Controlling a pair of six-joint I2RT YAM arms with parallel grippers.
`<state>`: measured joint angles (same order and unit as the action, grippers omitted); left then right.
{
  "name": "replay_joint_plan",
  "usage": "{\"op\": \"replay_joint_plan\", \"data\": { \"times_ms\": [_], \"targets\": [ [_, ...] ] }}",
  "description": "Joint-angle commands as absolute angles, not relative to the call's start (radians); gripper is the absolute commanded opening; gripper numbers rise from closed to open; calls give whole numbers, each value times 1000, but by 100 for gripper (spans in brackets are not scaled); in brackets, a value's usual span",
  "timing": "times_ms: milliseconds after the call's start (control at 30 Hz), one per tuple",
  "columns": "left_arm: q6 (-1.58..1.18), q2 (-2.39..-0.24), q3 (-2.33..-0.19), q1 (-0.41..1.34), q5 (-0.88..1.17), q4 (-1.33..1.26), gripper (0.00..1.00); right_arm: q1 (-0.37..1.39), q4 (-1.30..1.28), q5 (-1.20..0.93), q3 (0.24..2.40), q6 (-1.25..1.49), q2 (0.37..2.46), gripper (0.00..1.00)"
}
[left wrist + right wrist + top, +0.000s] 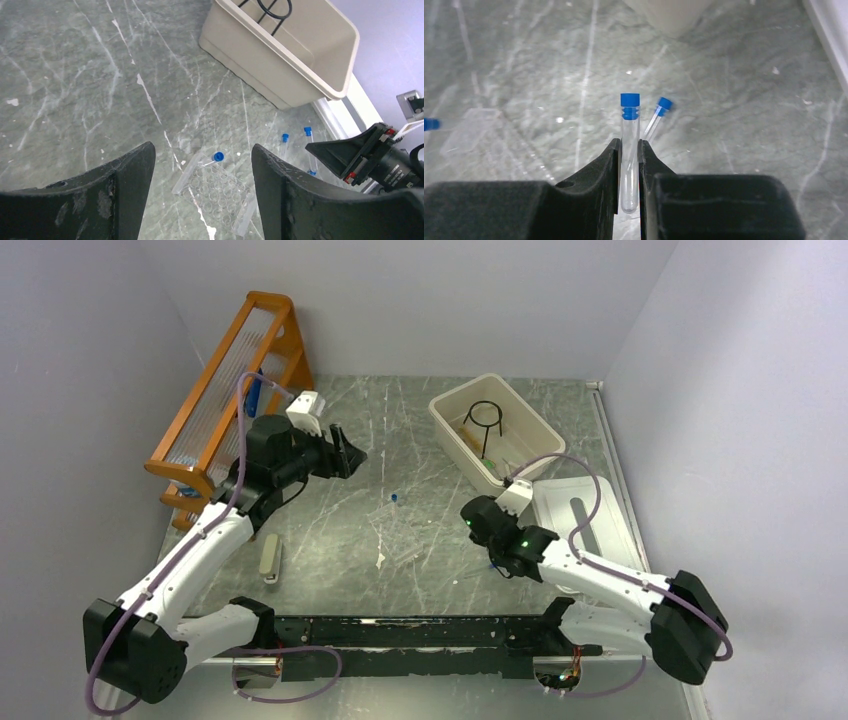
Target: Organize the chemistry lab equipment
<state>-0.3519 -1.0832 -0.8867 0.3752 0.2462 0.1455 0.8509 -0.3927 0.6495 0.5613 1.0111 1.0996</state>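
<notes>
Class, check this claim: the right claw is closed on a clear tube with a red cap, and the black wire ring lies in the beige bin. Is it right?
No: the cap is blue, not red. The right wrist view shows the right claw closed on a clear tube with a blue cap. The black wire ring does lie in the beige bin.

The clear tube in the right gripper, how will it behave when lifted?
Probably light and stiff: the tube is thin and looks empty. Its smooth round wall may slip in the right gripper, or roll if released.
</notes>
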Motion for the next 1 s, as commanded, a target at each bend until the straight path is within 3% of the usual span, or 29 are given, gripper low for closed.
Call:
{"op": "replay_joint_plan", "data": {
  "times_ms": [0, 200, 333, 600, 833, 967],
  "targets": [
    [-350, -1064, -893, 412, 251, 122, 76, 844, -281, 554, 557, 922, 1043, 8],
    [-427, -1047, -857, 454, 343, 104, 86, 843, -14, 328, 483, 872, 920, 8],
    [-527, -1026, -807, 521, 330, 63, 86, 844, 154, 238, 489, 884, 901, 8],
    [-815, -978, -669, 607, 452, -284, 83, 843, 404, 177, 582, 917, 995, 9],
    [-823, -1041, -740, 618, 535, -274, 82, 841, 500, 136, 625, 996, 1044, 9],
    [-836, -1067, -745, 622, 542, -304, 73, 837, 533, 107, 625, 1039, 1058, 10]
  ]
}}
